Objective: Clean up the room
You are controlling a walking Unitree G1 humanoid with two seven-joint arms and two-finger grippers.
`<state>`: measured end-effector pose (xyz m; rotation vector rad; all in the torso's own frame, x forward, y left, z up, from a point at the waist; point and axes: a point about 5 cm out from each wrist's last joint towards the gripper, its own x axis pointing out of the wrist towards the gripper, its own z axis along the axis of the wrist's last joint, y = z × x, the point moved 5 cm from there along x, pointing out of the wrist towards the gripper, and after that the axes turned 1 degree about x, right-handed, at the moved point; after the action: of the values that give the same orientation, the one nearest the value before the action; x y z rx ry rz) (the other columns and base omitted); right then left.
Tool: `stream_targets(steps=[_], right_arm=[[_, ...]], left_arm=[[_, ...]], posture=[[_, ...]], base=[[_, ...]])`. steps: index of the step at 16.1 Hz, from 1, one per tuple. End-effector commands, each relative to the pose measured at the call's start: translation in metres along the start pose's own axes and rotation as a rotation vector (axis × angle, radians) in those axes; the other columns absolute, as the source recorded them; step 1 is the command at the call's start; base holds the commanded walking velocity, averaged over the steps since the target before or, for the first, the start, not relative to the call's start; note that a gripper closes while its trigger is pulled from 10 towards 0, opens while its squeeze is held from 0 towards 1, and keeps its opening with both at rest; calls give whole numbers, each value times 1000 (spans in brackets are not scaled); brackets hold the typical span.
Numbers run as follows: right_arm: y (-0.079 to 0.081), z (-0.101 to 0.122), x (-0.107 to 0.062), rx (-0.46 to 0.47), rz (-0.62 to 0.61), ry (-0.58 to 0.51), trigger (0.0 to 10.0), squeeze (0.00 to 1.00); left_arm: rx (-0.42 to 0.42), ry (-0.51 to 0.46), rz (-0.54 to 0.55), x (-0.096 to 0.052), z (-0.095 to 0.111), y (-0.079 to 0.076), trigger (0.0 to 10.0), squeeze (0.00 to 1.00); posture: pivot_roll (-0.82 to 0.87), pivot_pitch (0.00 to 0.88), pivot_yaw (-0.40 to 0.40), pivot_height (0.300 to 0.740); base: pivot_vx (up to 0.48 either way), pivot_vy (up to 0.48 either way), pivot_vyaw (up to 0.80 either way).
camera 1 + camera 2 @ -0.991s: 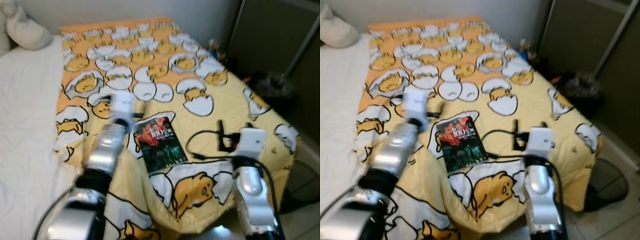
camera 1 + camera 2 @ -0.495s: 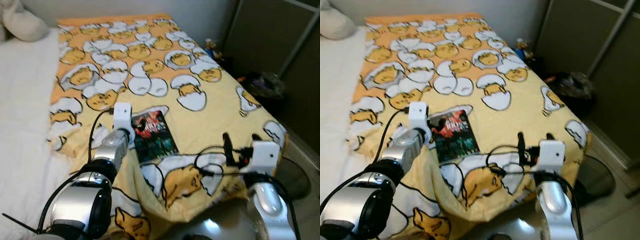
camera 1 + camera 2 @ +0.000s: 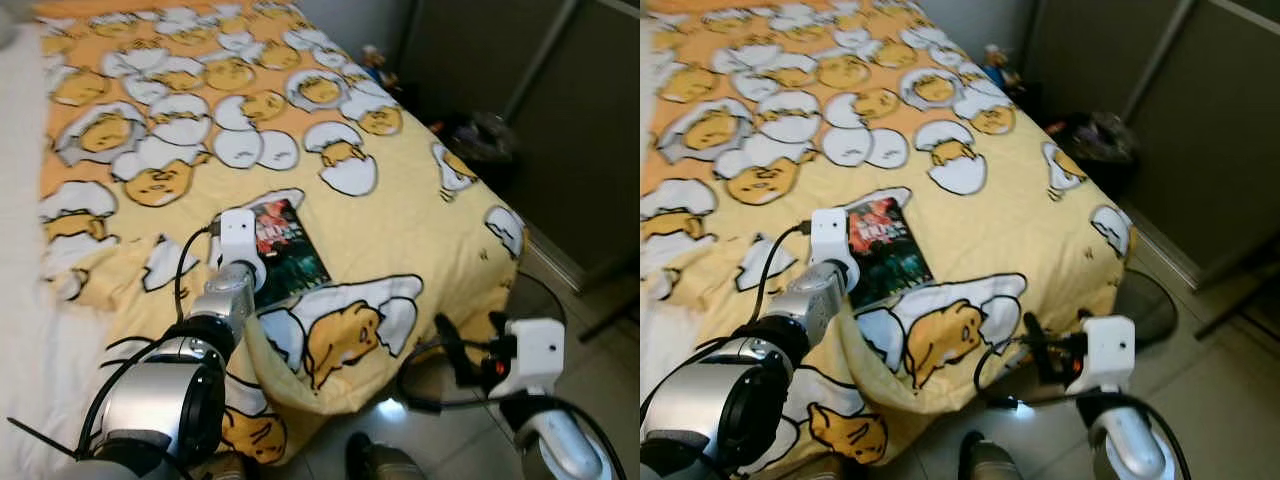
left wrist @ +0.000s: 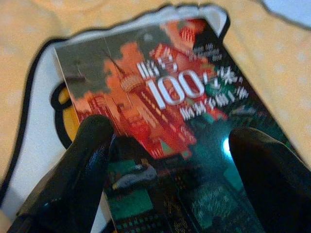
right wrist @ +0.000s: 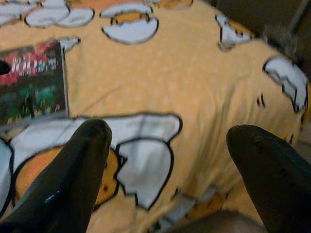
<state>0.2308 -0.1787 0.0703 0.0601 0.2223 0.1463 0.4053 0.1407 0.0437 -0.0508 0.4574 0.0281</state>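
Spread wide apart, the two black fingers [image 4: 92, 160] of the left gripper [image 4: 175, 160] straddle a glossy paperback book [image 3: 285, 250] left of centre in the head views, one finger at the book's edge, the other over its dark cover, not yet closed on it. That cover, red and green with white lettering, lies flat on a soft yellow duvet [image 3: 400, 190] printed with cartoon eggs, which is rumpled and folded back just below the book. Toward the lower right, the right gripper [image 5: 170, 165] hangs off the bed's corner over the tiled floor [image 3: 600, 370], its fingers likewise parted and holding nothing. A flat, slick cover on yielding fabric is awkward: the fingers could skate across it, or pinch duvet along with the book and drag the bedding off the mattress edge.
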Motion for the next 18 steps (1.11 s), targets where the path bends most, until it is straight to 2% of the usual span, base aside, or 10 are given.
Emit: stream_targets(steps=[1, 5, 7, 9, 11, 14, 15, 16, 17, 18], right_arm=[[3, 1, -3, 11, 20, 11, 10000, 0], [5, -1, -5, 20, 37, 34, 10000, 0], [7, -1, -4, 23, 42, 38, 10000, 0], [9, -2, -3, 27, 46, 45, 10000, 0], [9, -3, -3, 29, 50, 51, 10000, 0], [9, -3, 0, 29, 52, 53, 10000, 0], [9, -3, 1, 27, 55, 53, 10000, 0], [10, -3, 3, 27, 59, 55, 10000, 0], [11, -3, 4, 26, 62, 55, 10000, 0], [11, -3, 4, 25, 64, 57, 10000, 0]], left_arm=[[30, 38, 39, -1, -11, 4, 10000, 0], [96, 22, 175, -3, -9, 22, 10000, 0], [83, 40, 131, -3, -16, 13, 10000, 0], [-35, 108, 74, -4, -33, 2, 10000, 0], [-156, 137, 21, -5, -39, -8, 10000, 0], [-360, 116, -144, -5, -29, -35, 10000, 0], [-325, 124, -165, -6, -31, -38, 10000, 0], [-206, 154, -146, -7, -40, -35, 0, 0], [-177, 167, -119, -7, -46, -30, 0, 0], [-210, 163, -112, -7, -47, -28, 0, 0]], posture=[[-251, 155, -48, 736], [-247, 156, -50, 736], [-235, 158, -48, 736], [-235, 160, -50, 736], [-231, 159, -53, 736], [-223, 154, -55, 736], [-220, 152, -56, 736], [-216, 150, -58, 736], [-215, 149, -59, 736], [-215, 148, -61, 736]], base=[[0, 0, 0], [0, 0, 0], [0, 0, 0], [0, 0, 0], [0, 0, 0], [0, 0, 0], [0, 0, 0], [0, 0, 0], [0, 0, 0], [0, 0, 0]])
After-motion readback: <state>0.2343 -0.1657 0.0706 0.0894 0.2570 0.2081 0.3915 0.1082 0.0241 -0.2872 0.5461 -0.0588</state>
